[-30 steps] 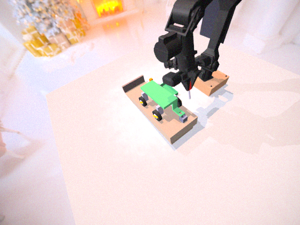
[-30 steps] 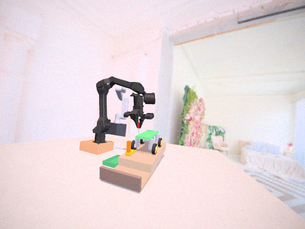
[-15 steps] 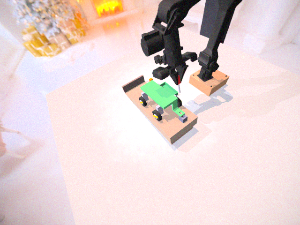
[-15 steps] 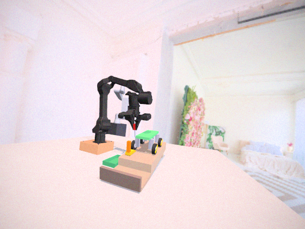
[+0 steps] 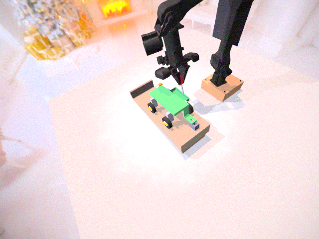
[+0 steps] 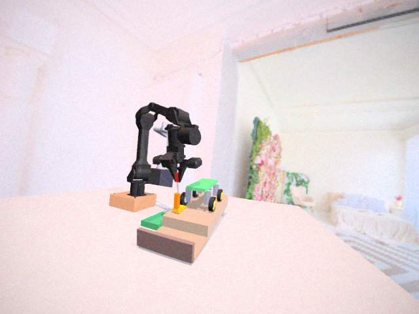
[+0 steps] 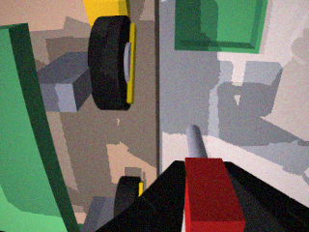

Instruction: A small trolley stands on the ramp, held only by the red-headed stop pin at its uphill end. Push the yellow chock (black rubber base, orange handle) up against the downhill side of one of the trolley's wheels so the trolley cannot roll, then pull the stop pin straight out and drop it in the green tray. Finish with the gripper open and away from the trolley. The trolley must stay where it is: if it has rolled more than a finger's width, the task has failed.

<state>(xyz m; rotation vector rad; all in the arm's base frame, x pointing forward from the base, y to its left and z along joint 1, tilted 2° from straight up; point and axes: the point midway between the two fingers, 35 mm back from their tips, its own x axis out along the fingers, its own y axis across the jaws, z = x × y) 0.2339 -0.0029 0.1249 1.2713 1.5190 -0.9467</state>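
My gripper (image 5: 181, 82) (image 6: 177, 178) (image 7: 201, 171) is shut on the red-headed stop pin (image 5: 181, 79) (image 6: 176, 176) (image 7: 212, 193), whose grey shaft hangs down, clear of the bracket (image 5: 195, 126). The pin is above the ramp's tray-side edge, with its tip beside the ramp in the wrist view. The trolley (image 5: 168, 100) (image 6: 202, 184) (image 7: 14, 155) stands on the ramp (image 5: 177, 133) (image 6: 189, 219) (image 7: 145, 121). The yellow chock (image 6: 179, 208) (image 7: 107, 10) sits at the downhill side of a tray-side wheel (image 7: 108, 63), seemingly touching it; its orange handle (image 5: 160, 84) is upright. The green tray (image 5: 180, 93) (image 6: 148, 225) (image 7: 259, 29) shows no contents.
The ramp's brown end board (image 5: 141, 89) (image 6: 165, 245) stands at its downhill end. The arm's wooden base block (image 5: 219, 88) (image 6: 133, 201) is on the tray side of the ramp. The trolley's raised deck and wheels are close beside the hanging pin.
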